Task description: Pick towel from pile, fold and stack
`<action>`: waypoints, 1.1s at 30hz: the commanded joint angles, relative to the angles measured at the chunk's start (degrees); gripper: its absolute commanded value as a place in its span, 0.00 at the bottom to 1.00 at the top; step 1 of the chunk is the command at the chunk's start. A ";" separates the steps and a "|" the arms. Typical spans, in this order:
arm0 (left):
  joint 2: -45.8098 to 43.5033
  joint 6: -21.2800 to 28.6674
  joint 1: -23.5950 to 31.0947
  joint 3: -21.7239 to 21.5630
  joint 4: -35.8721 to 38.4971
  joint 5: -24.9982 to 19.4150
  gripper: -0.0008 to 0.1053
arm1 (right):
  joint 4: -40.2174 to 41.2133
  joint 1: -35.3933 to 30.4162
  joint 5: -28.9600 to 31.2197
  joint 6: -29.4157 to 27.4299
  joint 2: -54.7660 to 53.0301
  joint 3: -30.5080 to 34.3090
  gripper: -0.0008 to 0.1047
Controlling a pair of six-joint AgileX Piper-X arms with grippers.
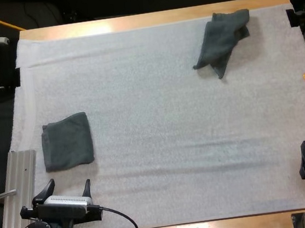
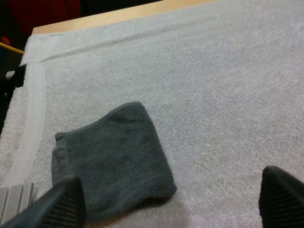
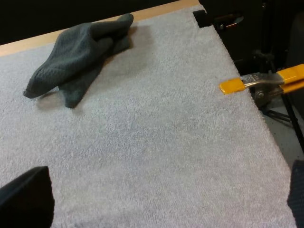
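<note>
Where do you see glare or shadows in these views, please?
High view: pale glare along the far wooden edge of the table, the mat evenly lit; right wrist view: the crumpled towel throws a soft shadow on the mat; left wrist view: a thin shadow under the folded towel.

White mat (image 1: 167, 145) over a wooden table (image 1: 152, 18) (ribbed metal rail (image 1: 18, 184) beside it)

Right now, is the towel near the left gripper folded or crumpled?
Folded: the towel lies flat as a neat rectangle with layered edges, just ahead of the open left gripper, which is clear of it.
</note>
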 commanded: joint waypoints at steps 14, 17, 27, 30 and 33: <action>0.78 -0.50 -3.12 -10.77 1.23 0.43 0.68 | 3.09 -0.20 -11.65 -0.79 9.19 -8.37 0.92; 4.92 -0.50 -5.78 -13.86 1.23 1.54 0.68 | 3.08 -0.20 -16.61 -0.70 12.70 -11.52 0.92; 20.24 -0.50 -16.18 -21.47 0.61 13.54 0.68 | 3.08 -0.20 -36.31 1.15 24.20 -23.45 0.92; 22.62 -0.50 -19.49 -22.06 -0.52 14.07 0.68 | 2.77 -0.20 -39.57 1.29 26.61 -24.47 0.92; 24.27 -0.50 -22.10 -22.08 -1.84 14.07 0.68 | 1.48 -0.20 -41.33 2.78 28.71 -24.56 0.92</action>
